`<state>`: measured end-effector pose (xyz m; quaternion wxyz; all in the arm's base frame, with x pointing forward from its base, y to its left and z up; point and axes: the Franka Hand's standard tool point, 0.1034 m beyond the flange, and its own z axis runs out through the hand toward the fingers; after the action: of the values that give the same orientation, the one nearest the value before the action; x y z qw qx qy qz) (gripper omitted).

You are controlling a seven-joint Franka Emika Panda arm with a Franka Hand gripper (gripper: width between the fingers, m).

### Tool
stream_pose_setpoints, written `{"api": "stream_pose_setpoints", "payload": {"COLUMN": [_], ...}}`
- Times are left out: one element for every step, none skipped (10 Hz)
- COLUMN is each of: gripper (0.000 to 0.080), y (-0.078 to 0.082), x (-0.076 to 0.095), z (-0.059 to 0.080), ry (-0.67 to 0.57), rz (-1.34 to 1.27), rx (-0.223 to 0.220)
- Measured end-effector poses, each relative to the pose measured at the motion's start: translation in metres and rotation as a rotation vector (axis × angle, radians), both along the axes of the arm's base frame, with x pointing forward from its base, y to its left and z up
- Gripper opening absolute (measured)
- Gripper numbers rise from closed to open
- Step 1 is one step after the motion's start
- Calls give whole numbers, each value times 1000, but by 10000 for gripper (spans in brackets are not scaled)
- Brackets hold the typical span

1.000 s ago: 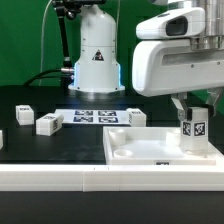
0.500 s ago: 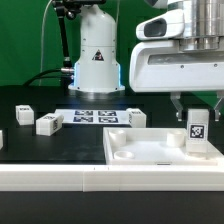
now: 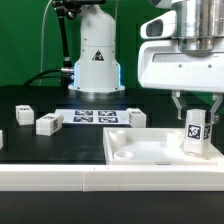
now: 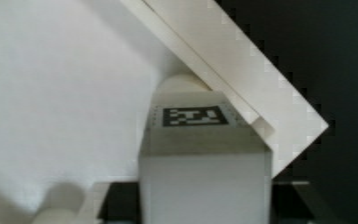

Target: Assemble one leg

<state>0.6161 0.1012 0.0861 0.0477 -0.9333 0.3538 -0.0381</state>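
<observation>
A small white leg [image 3: 196,133] with a black-and-white tag stands, slightly tilted, on the near corner of the wide white panel [image 3: 150,150] at the exterior view's right. My gripper [image 3: 197,112] hangs straight above it. Its fingers [image 3: 179,106] are closed on either side of the leg's top. In the wrist view the leg [image 4: 202,170] rises between the dark fingers, and the panel [image 4: 69,100] lies behind it.
Four more tagged legs lie on the black table: three at the exterior view's left [image 3: 22,113] [image 3: 47,124] and one behind the panel [image 3: 137,117]. The marker board [image 3: 95,117] lies in front of the arm's white base [image 3: 97,60]. A white rail [image 3: 60,176] runs along the front.
The fingers were shut on the leg one second ago and still are. The leg stays standing on the panel corner, now leaning a little.
</observation>
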Motion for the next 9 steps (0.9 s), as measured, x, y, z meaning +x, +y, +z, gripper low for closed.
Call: {"api": "stream_pose_setpoints", "payload": {"gripper": [294, 390, 566, 566, 632, 644, 644, 649, 649], "y": [3, 5, 5, 9, 15, 16, 17, 20, 22], "x": [0, -1, -1, -2, -3, -5, -6, -6, -6], "z": [0, 0, 0, 0, 0, -2, -2, -3, -3], "ry": [6, 3, 0, 0, -3, -11, -13, -20, -27], "rz": [-82, -30, 6, 38, 108, 247, 320, 445, 559], "rx": [14, 9, 5, 2, -5, -19, -27, -46, -67]}}
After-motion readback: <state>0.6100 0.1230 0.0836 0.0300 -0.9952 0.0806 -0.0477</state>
